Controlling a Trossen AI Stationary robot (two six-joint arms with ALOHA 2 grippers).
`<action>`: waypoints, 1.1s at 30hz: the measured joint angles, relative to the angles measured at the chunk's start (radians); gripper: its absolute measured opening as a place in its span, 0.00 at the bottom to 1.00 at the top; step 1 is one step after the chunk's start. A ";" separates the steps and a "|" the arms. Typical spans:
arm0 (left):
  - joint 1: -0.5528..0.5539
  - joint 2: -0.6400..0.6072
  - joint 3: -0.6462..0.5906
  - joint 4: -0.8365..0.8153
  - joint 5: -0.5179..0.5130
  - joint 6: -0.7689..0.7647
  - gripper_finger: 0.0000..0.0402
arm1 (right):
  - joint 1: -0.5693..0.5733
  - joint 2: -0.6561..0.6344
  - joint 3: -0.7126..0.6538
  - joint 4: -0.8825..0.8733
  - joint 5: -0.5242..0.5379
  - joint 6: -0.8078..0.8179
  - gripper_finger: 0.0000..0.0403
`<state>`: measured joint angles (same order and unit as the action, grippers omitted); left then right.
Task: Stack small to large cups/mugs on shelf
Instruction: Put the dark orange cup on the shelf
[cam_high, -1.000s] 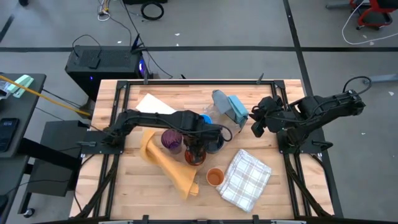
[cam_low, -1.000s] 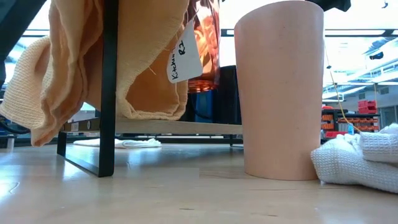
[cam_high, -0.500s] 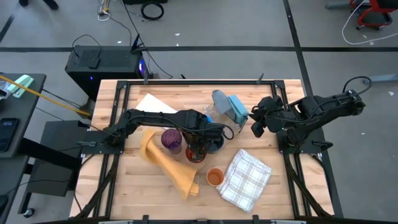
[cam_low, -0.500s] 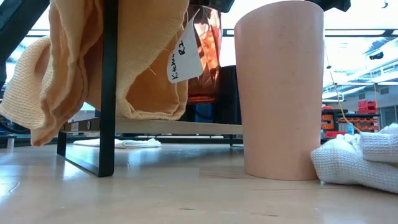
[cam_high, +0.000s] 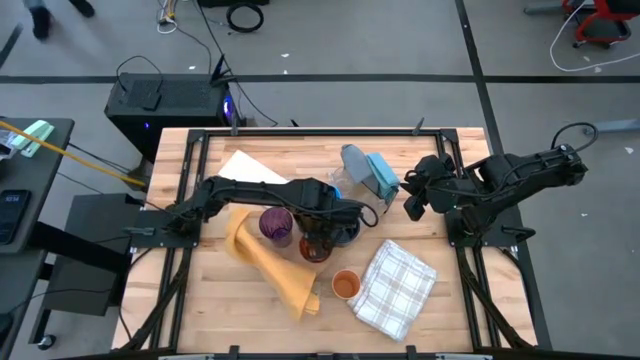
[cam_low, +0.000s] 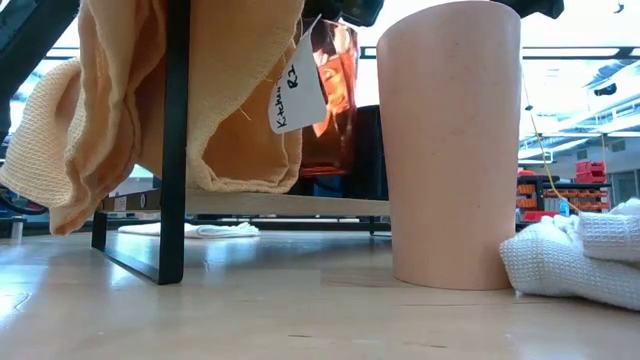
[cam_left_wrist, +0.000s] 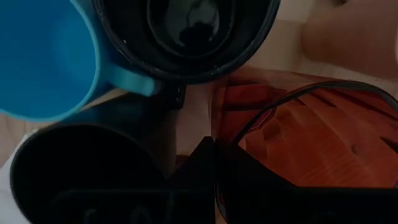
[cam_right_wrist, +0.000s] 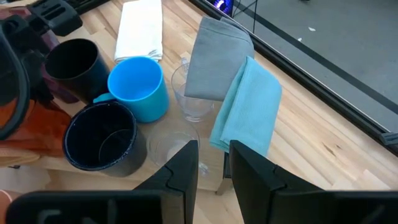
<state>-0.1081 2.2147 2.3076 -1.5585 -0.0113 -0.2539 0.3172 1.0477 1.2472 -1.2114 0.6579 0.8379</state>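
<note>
My left gripper (cam_high: 318, 222) is shut on a red-tinted cup (cam_high: 313, 246), which also shows in the low view (cam_low: 326, 100) over the low shelf's board (cam_low: 280, 205). A purple cup (cam_high: 276, 225) stands beside it. A dark navy mug (cam_right_wrist: 102, 138), a bright blue mug (cam_right_wrist: 138, 87), a black cup (cam_right_wrist: 71, 62) and two clear cups (cam_right_wrist: 194, 99) stand close together. An orange cup (cam_high: 345, 285) stands on the table toward the near edge. My right gripper (cam_right_wrist: 214, 171) is open and empty at the table's right, above the table. My left gripper holds the red-tinted cup by its wall at the rim (cam_left_wrist: 231, 134), seemingly with one finger (cam_left_wrist: 205, 165) outside and the other inside. The fingers come from above, pointing down. The cup hangs below them, tilted, its lower end (cam_low: 322, 165) a little above the shelf board.
An orange cloth (cam_low: 230, 110) with a paper tag (cam_low: 296, 92) hangs over the shelf's black frame (cam_low: 176, 140). A white checked cloth (cam_high: 397, 288) lies at the near right. Grey (cam_right_wrist: 217, 56) and teal (cam_right_wrist: 245, 109) folded cloths lie at the far side, a white cloth (cam_right_wrist: 142, 28) to their left.
My left gripper has gone down with the red-tinted cup, staying shut on it. The cup now hangs lower over the shelf board and has tipped a little from upright.
</note>
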 joint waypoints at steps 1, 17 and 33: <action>0.001 0.000 0.000 0.000 0.000 0.000 0.03 | 0.000 0.000 0.000 0.000 0.000 0.000 0.24; 0.002 0.004 0.001 0.027 0.000 0.032 0.03 | 0.000 0.000 0.000 0.000 0.000 0.000 0.24; 0.009 0.031 0.000 0.029 0.009 0.057 0.03 | 0.000 0.000 0.000 0.001 0.000 0.004 0.24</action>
<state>-0.0990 2.2459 2.3080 -1.5297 -0.0025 -0.1967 0.3172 1.0477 1.2472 -1.2106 0.6578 0.8417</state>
